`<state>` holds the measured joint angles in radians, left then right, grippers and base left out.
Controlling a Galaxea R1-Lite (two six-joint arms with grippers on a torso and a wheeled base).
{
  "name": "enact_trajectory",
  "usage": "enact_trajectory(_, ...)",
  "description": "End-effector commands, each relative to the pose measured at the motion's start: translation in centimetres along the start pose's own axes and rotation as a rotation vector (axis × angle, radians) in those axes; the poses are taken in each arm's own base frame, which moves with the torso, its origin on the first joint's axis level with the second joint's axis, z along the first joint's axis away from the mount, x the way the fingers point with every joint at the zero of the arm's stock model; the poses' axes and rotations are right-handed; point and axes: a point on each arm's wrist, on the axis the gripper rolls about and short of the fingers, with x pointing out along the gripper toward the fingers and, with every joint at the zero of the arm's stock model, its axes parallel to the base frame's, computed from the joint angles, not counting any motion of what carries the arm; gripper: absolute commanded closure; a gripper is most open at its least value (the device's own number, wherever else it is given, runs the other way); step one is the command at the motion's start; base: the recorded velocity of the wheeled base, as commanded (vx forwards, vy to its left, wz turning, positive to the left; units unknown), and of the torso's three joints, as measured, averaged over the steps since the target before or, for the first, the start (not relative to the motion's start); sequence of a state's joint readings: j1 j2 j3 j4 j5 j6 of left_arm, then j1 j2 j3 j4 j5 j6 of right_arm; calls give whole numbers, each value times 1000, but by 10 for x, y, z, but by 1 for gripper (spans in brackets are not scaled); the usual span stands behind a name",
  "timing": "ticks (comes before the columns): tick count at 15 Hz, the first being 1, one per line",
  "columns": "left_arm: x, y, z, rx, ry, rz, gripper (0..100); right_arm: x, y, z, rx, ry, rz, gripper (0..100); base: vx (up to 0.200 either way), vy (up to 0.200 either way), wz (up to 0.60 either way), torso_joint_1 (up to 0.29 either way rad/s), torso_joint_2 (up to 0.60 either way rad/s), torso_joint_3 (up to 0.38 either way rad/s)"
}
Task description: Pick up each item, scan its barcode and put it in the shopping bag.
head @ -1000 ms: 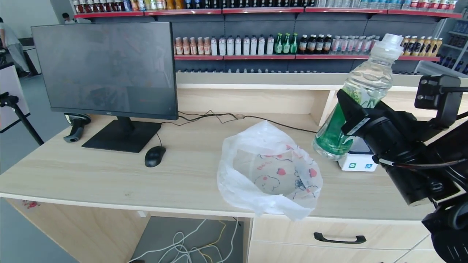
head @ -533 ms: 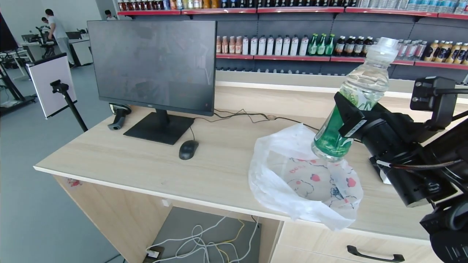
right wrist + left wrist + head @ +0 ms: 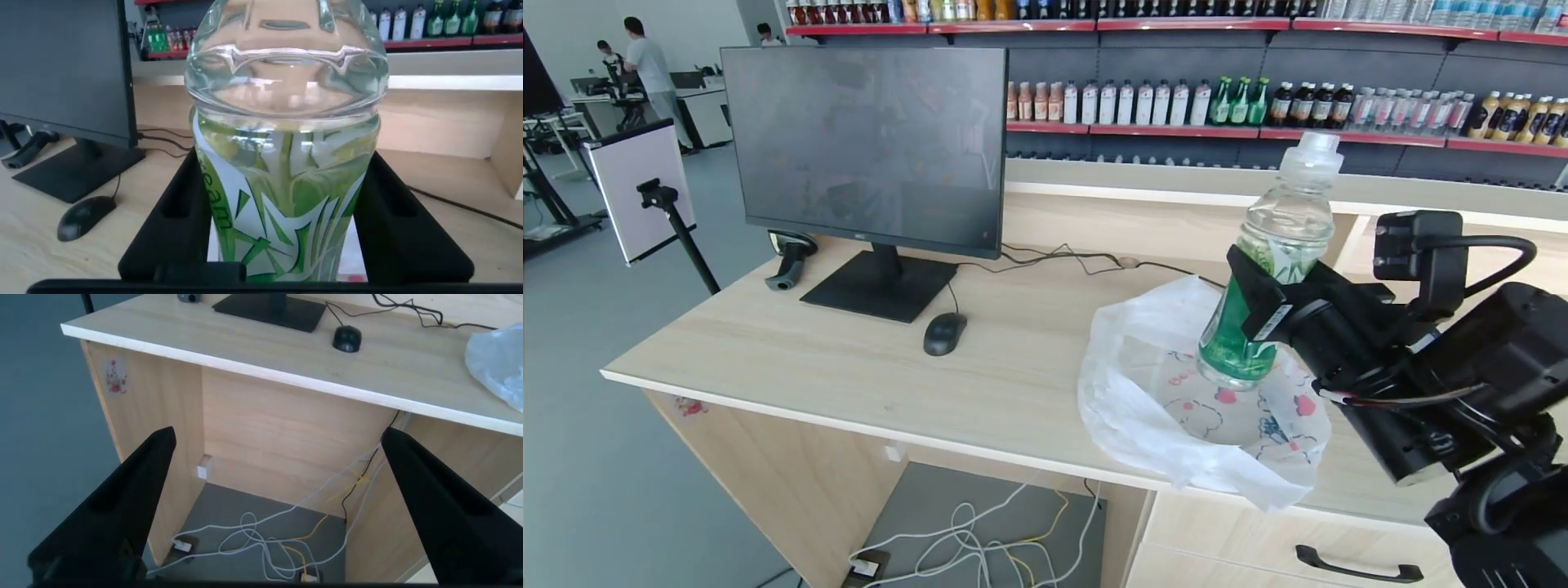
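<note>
Above the shopping bag (image 3: 1131, 408), right of the monitor (image 3: 866, 139), the right gripper (image 3: 1262, 306) clamps a green-labelled water bottle (image 3: 1278, 237) nearly upright.
Jaws of the left gripper (image 3: 278, 437) stand apart.

The bottle (image 3: 1286, 233) hangs over the shopping bag (image 3: 1112, 392), right of the monitor (image 3: 866, 139).

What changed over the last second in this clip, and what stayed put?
The right gripper, still shut on the bottle, carried it from above the white box toward the robot's left and down, so its base now hangs over the shopping bag. The head camera also shifted. Bag, monitor and mouse stayed put on the counter.
</note>
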<state>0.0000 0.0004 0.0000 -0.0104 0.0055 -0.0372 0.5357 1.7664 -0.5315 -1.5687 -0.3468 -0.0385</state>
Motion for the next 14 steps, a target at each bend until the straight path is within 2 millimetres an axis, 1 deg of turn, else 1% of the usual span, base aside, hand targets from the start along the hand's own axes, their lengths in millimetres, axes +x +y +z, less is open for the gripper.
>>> enact_trajectory(1,0,0,0,-1,1,1,0,11,6,-23,-22,50,6,100,0,0,0,0,0,0)
enact_trajectory(4,0,0,0,-1,1,1,0,33,17,-50,-20,75,11,100,0,0,0,0,0,0)
enact_trajectory(5,0,0,0,0,1,1,0,38,18,-55,-18,73,10,100,0,0,0,0,0,0)
enact_trajectory(6,0,0,0,0,-1,1,0,50,21,-64,-2,67,6,100,0,0,0,0,0,0)
enact_trajectory(7,0,0,0,-1,-1,1,0,55,24,-72,3,70,6,100,0,0,0,0,0,0)
enact_trajectory(9,0,0,0,0,-1,1,0,66,21,-84,5,73,-10,100,0,0,0,0,0,0)
enact_trajectory(11,0,0,0,0,-1,1,0,73,22,-94,1,74,-16,100,0,0,0,0,0,0)
enact_trajectory(12,0,0,0,0,-1,1,0,78,21,-103,-4,80,-22,100,0,0,0,0,0,0)
enact_trajectory(14,0,0,0,0,-1,1,0,77,21,-118,-16,113,-21,100,0,0,0,0,0,0)
